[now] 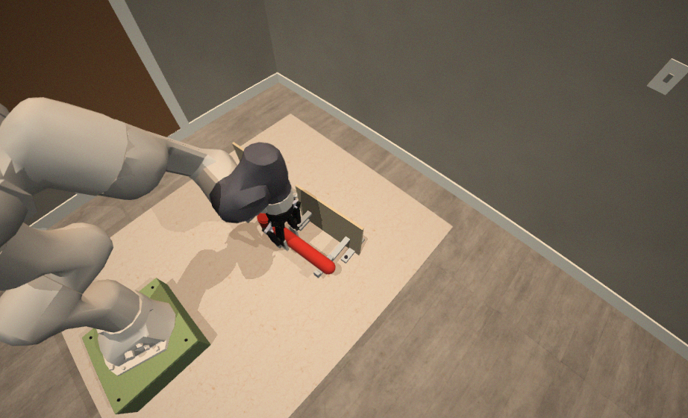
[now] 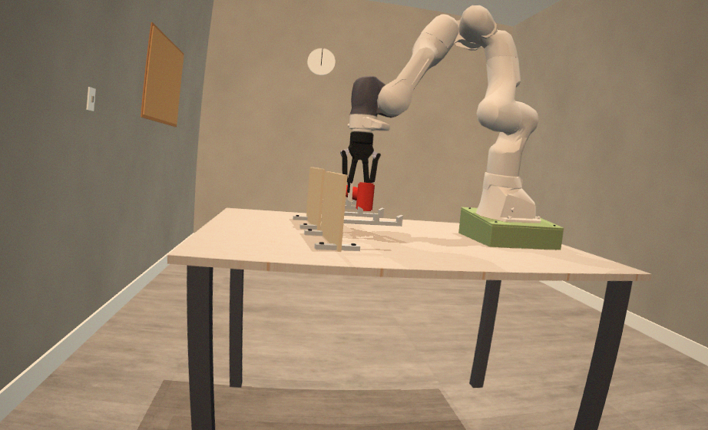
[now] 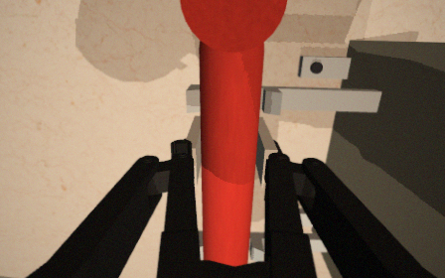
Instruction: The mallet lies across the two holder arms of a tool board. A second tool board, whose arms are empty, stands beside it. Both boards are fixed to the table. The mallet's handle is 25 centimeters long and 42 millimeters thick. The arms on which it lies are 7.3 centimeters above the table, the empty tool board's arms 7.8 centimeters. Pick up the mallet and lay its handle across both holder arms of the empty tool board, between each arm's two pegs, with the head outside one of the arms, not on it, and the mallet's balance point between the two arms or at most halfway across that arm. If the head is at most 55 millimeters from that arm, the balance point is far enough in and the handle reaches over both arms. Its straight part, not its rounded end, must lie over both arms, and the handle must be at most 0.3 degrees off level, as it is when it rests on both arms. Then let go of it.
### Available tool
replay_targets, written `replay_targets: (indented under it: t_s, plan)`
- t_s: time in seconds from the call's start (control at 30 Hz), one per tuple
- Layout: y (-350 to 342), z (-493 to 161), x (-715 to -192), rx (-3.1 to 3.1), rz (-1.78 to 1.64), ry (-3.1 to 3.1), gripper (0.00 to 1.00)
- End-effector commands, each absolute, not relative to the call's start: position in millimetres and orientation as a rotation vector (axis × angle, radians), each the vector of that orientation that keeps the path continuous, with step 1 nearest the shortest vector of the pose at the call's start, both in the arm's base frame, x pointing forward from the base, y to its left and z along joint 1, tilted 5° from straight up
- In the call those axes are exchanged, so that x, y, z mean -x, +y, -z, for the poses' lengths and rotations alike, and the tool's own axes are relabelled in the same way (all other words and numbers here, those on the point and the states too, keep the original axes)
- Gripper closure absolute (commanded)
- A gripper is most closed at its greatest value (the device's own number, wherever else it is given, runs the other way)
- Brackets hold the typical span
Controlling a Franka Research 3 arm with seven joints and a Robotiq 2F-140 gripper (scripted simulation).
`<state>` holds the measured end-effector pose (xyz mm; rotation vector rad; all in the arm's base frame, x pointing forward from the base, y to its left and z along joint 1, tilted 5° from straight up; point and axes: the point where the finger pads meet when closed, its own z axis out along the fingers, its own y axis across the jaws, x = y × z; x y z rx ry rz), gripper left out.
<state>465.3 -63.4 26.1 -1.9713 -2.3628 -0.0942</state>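
Clamped on the red mallet's handle, the black gripper (image 3: 230, 164) has one finger (image 3: 181, 199) on each side of the shaft, gripping it firmly. In the wrist view the mallet (image 3: 230, 124) runs straight away from the camera, its round head at the top edge of the picture and its handle passing over a grey holder arm (image 3: 324, 100), between that arm's two pegs. A small grey foot bracket (image 3: 324, 67) with a dark screw hole sits just beyond that arm, beside the dark face of the tool board (image 3: 403, 134).

Seen from above, the gripper (image 1: 279, 228) holds the mallet (image 1: 307, 251) near its head end, and the rounded tip of the handle reaches past the far holder arm (image 1: 338, 250) of the nearer tool board (image 1: 336, 220). That board stands upright on the pale table (image 1: 263, 332); the second board (image 1: 239, 150) shows only as a corner behind the dark wrist.

From the exterior view the gripper (image 2: 360, 181) points straight down, and the mallet's head (image 2: 365, 196) hangs just above the grey holder arms (image 2: 383, 217), whether touching them I cannot tell. The two boards (image 2: 333, 213) stand edge-on, close together. The pale arm (image 2: 501, 107) rises from a green base (image 2: 538, 237) near the table's right side.
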Motion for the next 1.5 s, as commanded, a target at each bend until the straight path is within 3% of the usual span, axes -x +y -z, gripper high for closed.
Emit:
replay_targets:
  t_s: [0.0,1.47]
  plan:
    - [-64.2,-27.1,-468.1,1.982,0.099,-2.364,1.0]
    - [-63.4,-19.6,-468.4,1.982,0.1,-2.364,1.0]
